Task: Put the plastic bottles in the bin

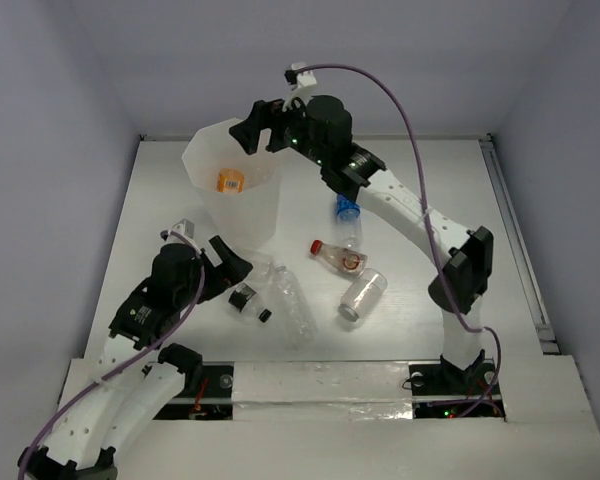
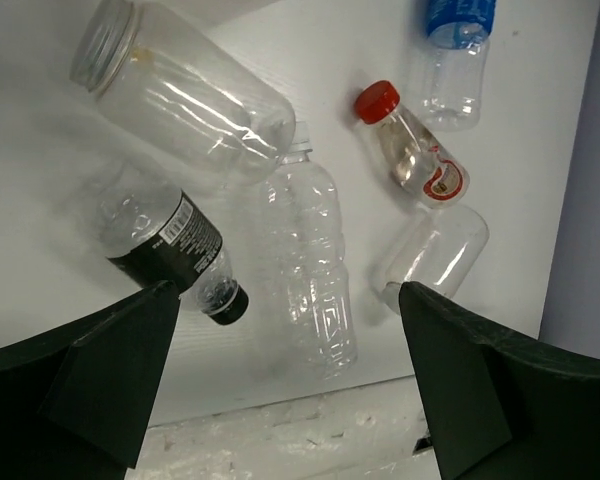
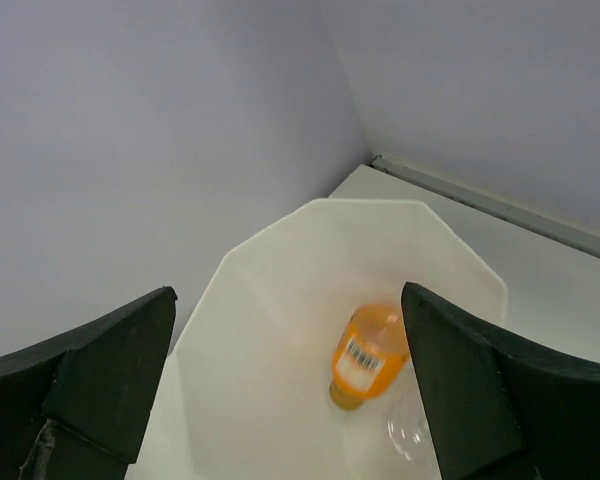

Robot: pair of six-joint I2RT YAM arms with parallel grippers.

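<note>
- Translucent white plastic: the bin point(image 1: 248, 228) stands at 10 o'clock on the desk point(image 1: 450, 190). An orange bottle point(image 1: 229, 181) lies inside it.
- Right jaws point(image 1: 257, 128): spread wide and holding nothing, hanging over the bin's rim at its 1 to 2 o'clock.
- Left jaws point(image 1: 227, 266): also spread wide and empty, poised at the bin's 6 o'clock above the loose bottles.
- Loose on the desk:
  - black-label bottle point(image 2: 170, 245)
  - clear ribbed bottle point(image 2: 315, 265)
  - wide clear bottle point(image 2: 180, 90)
  - red-cap bottle point(image 2: 410, 150)
  - blue-label bottle point(image 2: 455, 55)
  - short capless bottle point(image 2: 435, 255)
- Step in hand, as judged: a pick by the left arm.
  - The ribbed bottle runs 12 to 6 o'clock between the fingers, so the jaws already sit crosswise to it.
  - Lower straight down and close on its mid-body rather than the tapering neck. Thin plastic will flex and may slip.
  - The black-label bottle lies just beside it at 9 o'clock, and that finger could land on its cap. Shift slightly toward 3 o'clock first.
- Left wrist view only: labels, cap colours, and how closely the bottles crowd one another. From above, the clear ones nearly vanish against the desk.
- Right wrist view only: the bin's interior wall point(image 3: 270, 330), the orange bottle's barcode label point(image 3: 365, 355), and what looks like a second, clear bottle point(image 3: 410, 430) beside it at 5 o'clock.
- Top view only: both arms at once, and the lift from the bottle cluster up to the bin's rim.
</note>
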